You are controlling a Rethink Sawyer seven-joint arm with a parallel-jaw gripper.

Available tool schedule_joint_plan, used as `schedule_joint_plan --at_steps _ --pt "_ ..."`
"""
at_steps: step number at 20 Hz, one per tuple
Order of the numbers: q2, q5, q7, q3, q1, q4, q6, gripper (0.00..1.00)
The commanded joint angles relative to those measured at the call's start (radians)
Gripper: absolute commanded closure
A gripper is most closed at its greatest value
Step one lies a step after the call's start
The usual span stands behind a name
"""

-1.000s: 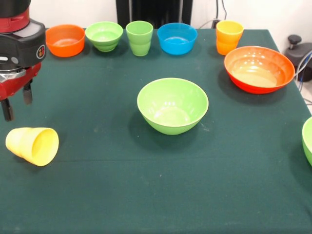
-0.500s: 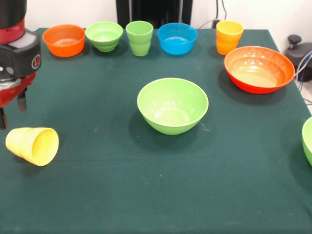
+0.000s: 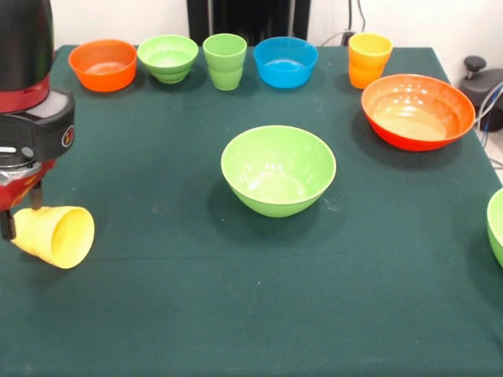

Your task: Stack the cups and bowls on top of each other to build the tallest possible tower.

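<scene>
Inspector: The end effector is low at the surface's left edge, its two dark fingers spread and straddling the closed end of the yellow cup. That cup lies on its side, mouth toward the camera and slightly right. Whether the fingers touch it, I cannot tell from this angle.

Clerk: And beyond that?

Inspector: A large light green bowl stands upright mid-surface. Along the far edge, left to right: small orange bowl, small green bowl, green cup, blue bowl, orange-yellow cup, all upright and apart. A large orange-red bowl sits near the last cup. Another green bowl is cut off at the right edge.
</scene>
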Motion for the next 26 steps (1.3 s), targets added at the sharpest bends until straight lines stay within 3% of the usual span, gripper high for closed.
schedule_joint_plan --at_steps 1,18,26 --pt "0.040 -0.022 0.133 0.079 0.011 -0.024 0.084 0.00" --pt "0.014 -0.022 0.106 0.096 0.005 -0.006 0.099 0.00" --pt "-0.035 -0.027 0.056 0.128 0.004 0.065 0.091 0.00"
